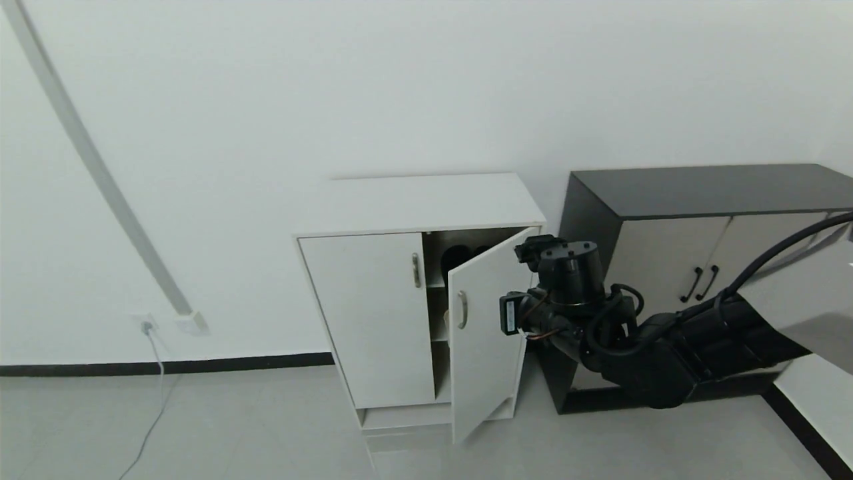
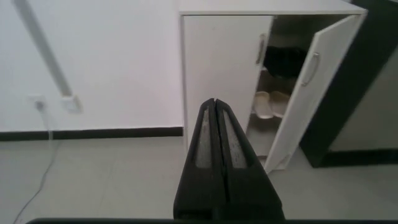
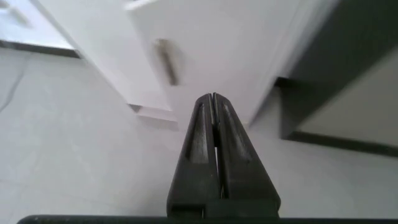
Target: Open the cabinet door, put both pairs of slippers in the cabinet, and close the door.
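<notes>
Left wrist view shows the left claw [image 2: 215, 109] pressed shut with nothing in it, hanging over the grey floor [image 2: 112, 174], near side of the cabinet [image 2: 221, 68] and well apart from it. The right claw [image 3: 213, 99] is likewise closed and holds nothing; it points at the outer face of the door [image 3: 217, 50], below its handle [image 3: 165, 62], and I cannot tell whether it touches.

The right arm [image 1: 600, 327] sits just right of the door [image 1: 483, 347], between it and a dark cabinet [image 1: 666, 267]. The door, the right one of two, stands partly open, swung toward the near side; the left one is closed.

Inside, pale slippers [image 2: 272, 104] lie on the middle shelf and dark slippers [image 2: 285, 61] on the shelf above. Far left, a socket [image 1: 146, 325] on the wall feeds a cable [image 1: 156, 393] trailing to the floor.
</notes>
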